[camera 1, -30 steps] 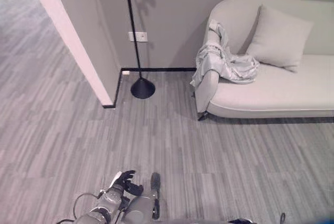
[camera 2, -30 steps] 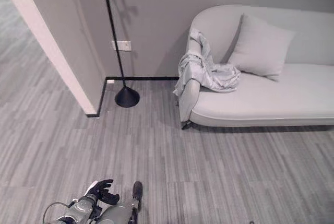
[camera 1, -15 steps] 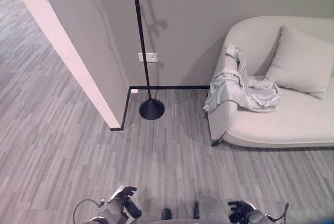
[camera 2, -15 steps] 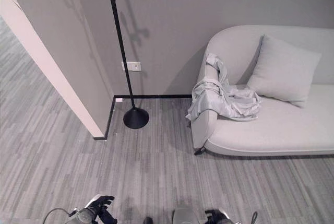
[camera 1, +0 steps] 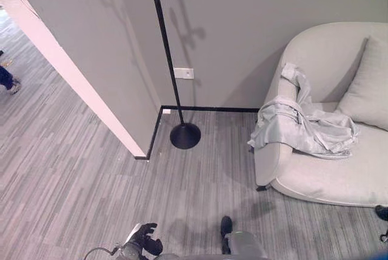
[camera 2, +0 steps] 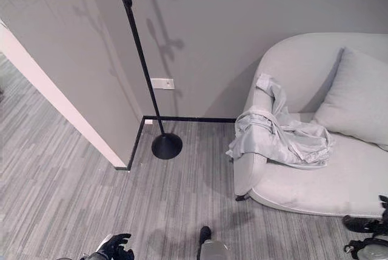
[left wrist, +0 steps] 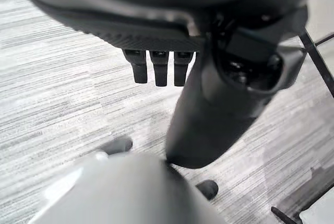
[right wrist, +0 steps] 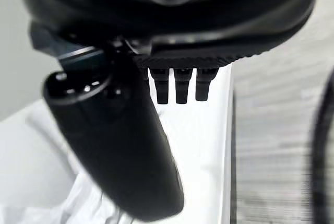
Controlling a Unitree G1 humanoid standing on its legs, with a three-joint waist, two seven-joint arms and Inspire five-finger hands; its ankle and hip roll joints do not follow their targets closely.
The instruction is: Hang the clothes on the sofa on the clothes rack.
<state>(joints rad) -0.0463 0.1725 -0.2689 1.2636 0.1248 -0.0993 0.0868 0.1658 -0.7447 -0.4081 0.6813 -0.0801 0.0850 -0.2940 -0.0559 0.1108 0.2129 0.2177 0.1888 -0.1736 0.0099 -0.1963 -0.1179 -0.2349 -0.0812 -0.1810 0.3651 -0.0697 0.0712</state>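
A crumpled light grey garment (camera 1: 303, 128) lies draped over the arm of a pale sofa (camera 1: 330, 184), partly on the seat. The clothes rack (camera 1: 167, 54) is a thin black pole on a round black base (camera 1: 185, 136), standing by the wall to the left of the sofa. My left hand (camera 1: 143, 243) hangs low over the floor at the near edge, fingers relaxed and holding nothing. My right hand (camera 2: 365, 228) shows at the lower right, in front of the sofa, also holding nothing. Both hands are well short of the garment.
A grey cushion (camera 2: 357, 97) leans on the sofa back behind the garment. A wall corner (camera 1: 91, 93) juts out left of the rack, with a socket (camera 1: 183, 73) on the wall. At the far left, a person's foot (camera 1: 7, 80) shows on the striped grey floor (camera 1: 79, 193).
The camera has moved: rack and sofa sit further right and look closer. My right hand now shows at the lower right. The garment lies as before.
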